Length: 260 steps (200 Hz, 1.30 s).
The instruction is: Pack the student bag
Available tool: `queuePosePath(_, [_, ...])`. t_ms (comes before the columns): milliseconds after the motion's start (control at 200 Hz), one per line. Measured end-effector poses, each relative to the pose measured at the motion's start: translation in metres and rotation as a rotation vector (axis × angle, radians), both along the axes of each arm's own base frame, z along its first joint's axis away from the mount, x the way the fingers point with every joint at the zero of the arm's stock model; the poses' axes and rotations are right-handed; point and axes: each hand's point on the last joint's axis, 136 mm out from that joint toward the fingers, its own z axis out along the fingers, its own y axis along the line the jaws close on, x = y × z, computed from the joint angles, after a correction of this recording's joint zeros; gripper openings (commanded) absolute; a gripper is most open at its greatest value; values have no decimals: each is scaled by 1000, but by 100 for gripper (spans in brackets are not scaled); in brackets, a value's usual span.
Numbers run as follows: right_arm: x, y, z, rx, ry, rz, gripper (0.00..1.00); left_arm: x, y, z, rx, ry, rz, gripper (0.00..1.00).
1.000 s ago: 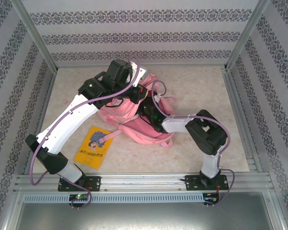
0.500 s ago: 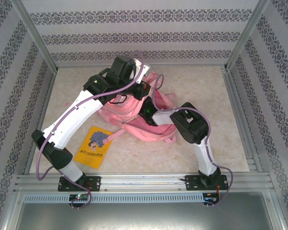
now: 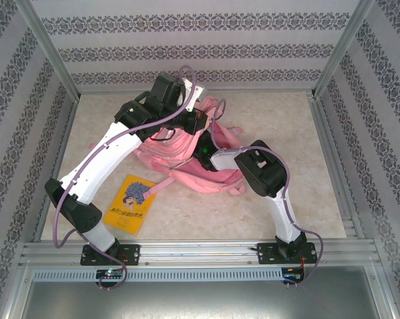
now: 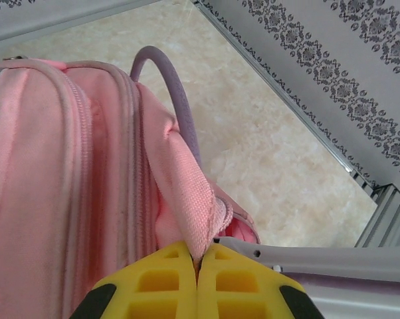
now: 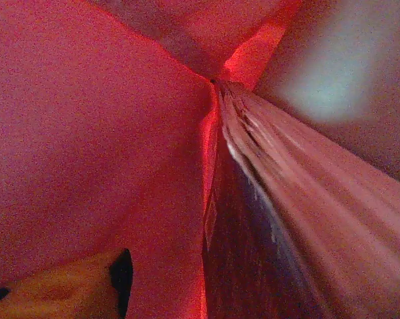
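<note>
— Where does the large pink fabric backpack lie?
— On the pale marbled tabletop, about mid-table, between the two arms.
— And the flat yellow paper booklet?
— On the tabletop too, nearer than the backpack and to its left. A pink woven strap runs from the backpack onto its far right corner.
— The grippers?
— The left gripper sits at the backpack's far side, with a fold of it between the jaws. The right gripper's fingers are inside the backpack.

Lab test cell: aluminium frame, patterned panels.
</note>
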Motion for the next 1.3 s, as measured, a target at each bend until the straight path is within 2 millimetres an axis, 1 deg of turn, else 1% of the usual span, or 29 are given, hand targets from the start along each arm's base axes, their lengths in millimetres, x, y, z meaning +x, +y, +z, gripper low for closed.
queuePosePath(110, [-7,-7,1,0,-21,23,65,7,5,-1,-32,18,10,0])
queuePosePath(150, [-9,-9,1,-1,-28,29,67,7,6,-3,-40,27,10,0])
queuePosePath(235, [-13,-12,1,-1,-40,40,68,9,6,-6,-54,41,7,0])
queuePosePath(510, [-22,-15,1,-23,-53,67,70,9,11,-5,-88,52,9,0])
queuePosePath(655, [-24,-16,-1,-34,-17,67,69,12,15,-3,-105,54,20,0])
queuePosePath(809, [-31,-19,-1,-76,69,67,70,17,21,-1,-128,65,36,0])
queuePosePath(969, [-39,-19,12,-107,131,74,70,25,30,5,-160,64,59,0])
queuePosePath(1039, [-40,-18,14,-109,153,74,70,28,33,8,-175,62,70,0])
queuePosePath(1109, [-40,-18,13,-113,172,74,70,30,37,9,-188,66,82,0])
queuePosePath(1234, [-44,-19,5,-121,222,76,70,31,39,5,-193,84,89,0])
queuePosePath(1269, [-46,-19,3,-132,237,79,68,32,39,4,-194,86,91,0])
queuePosePath(1299, [-47,-19,4,-140,247,81,65,31,39,4,-196,89,90,0])
